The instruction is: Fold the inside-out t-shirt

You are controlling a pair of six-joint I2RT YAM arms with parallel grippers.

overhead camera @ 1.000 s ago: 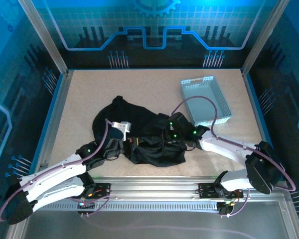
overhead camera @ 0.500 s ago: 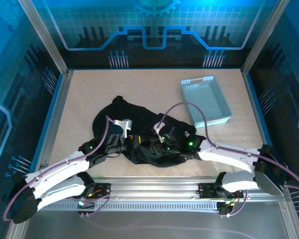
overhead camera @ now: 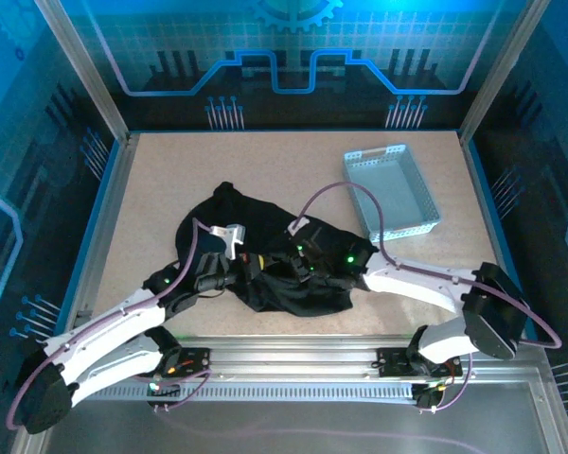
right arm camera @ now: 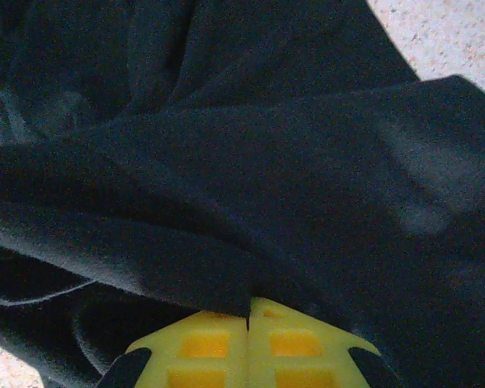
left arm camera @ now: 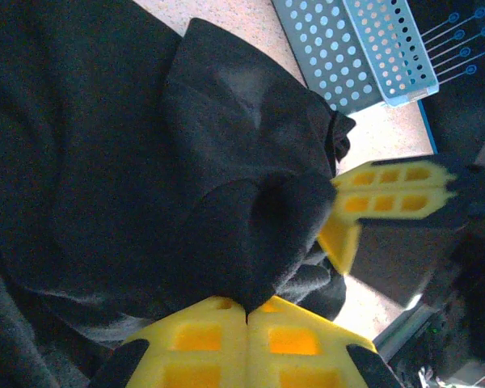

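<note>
The top camera looks down from behind the arms (overhead camera: 114,331) over the whole table (overhead camera: 161,170). Each wrist camera sits close behind its jaws, facing the shirt (left arm camera: 105,145); the tray (left arm camera: 339,48) beyond the left jaws also shows from above.

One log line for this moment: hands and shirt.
left hand: shut on t-shirt | right hand: shut on t-shirt | t-shirt: crumpled heap mid-table, unfolded | tray: far right

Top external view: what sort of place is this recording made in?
Probably a robot lab cell, not a home: aluminium frame posts, blue circuit-pattern backdrop panels, and a speckled tabletop holding a black t-shirt, with left arm and right arm bolted to a rail.
</note>
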